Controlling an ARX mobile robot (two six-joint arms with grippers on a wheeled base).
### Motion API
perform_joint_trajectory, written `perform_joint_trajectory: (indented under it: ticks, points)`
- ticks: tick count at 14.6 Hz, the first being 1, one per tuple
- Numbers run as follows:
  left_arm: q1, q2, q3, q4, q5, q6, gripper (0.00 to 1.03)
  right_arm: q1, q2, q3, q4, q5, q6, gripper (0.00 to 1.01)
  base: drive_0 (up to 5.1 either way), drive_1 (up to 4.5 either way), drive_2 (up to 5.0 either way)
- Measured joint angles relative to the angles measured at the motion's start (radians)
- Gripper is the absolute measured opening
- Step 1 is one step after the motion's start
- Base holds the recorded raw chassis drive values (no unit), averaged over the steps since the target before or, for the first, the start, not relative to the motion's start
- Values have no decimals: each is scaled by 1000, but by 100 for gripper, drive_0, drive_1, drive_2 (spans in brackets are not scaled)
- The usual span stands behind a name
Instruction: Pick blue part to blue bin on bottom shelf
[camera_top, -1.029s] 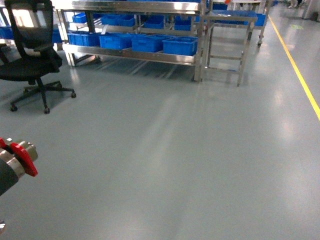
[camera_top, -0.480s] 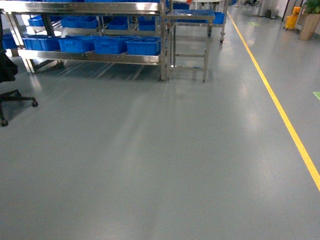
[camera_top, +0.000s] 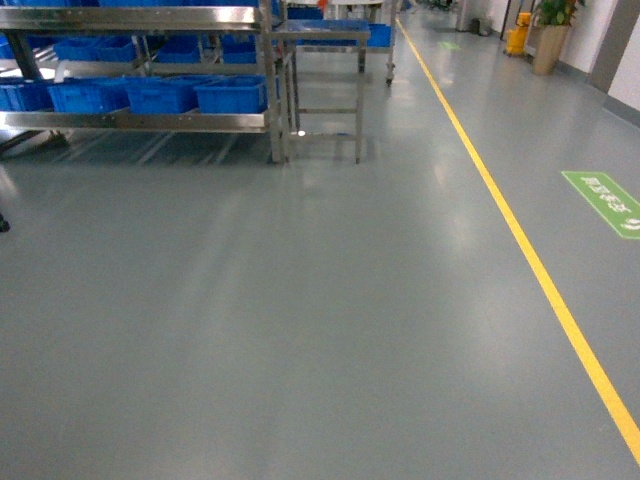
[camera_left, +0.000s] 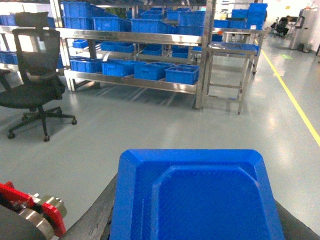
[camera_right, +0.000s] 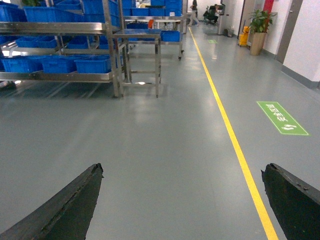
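Showing the robot on open grey floor (camera_top: 300, 330), well apart from the steel rack (camera_left: 135, 37) at the far left of the head view. Left wrist view: the left gripper (camera_left: 195, 192) is closed on the blue part (camera_left: 192, 200), its dark fingers (camera_left: 95, 215) pressing against the part's two sides. The part fills the foreground as a saturated blue, boxy piece; its visible face is flat and finely textured, with chamfered far corners, a raised border and a shallow recessed panel in the middle. A red collar and metal fitting (camera_left: 35, 212) show at lower left.

Right wrist view: the right gripper (camera_right: 182, 169) is spread wide, its two black fingers at opposite lower corners with only floor between them; it has hold of nothing.

The bottom shelf (camera_left: 135, 82) is a silver rail carrying a row of blue crates; the blue bin (camera_left: 182, 74) nearest the rack's right post stands on it, its contents too distant to make out. A black office chair (camera_left: 37, 75) stands left of the rack and a small steel table (camera_left: 230, 50) just right of it. A yellow floor line (camera_top: 520, 240) and a green floor sign (camera_top: 605, 200) lie to the right
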Motion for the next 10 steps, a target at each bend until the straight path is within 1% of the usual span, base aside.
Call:
perform_joint_trajectory:
  ticks: [2,6,10]
  points:
    - [0,0,0,-1,0,0,43,0,0,0,0,0,0,98,-124,-124,-124]
    - [-2,1,0,0,3,0,43,0,0,0,0,0,0,98,0,0,0]
    - [-2,-1,0,-3,2,0,43,0,0,0,-1,0,0,98,-7,405,-420]
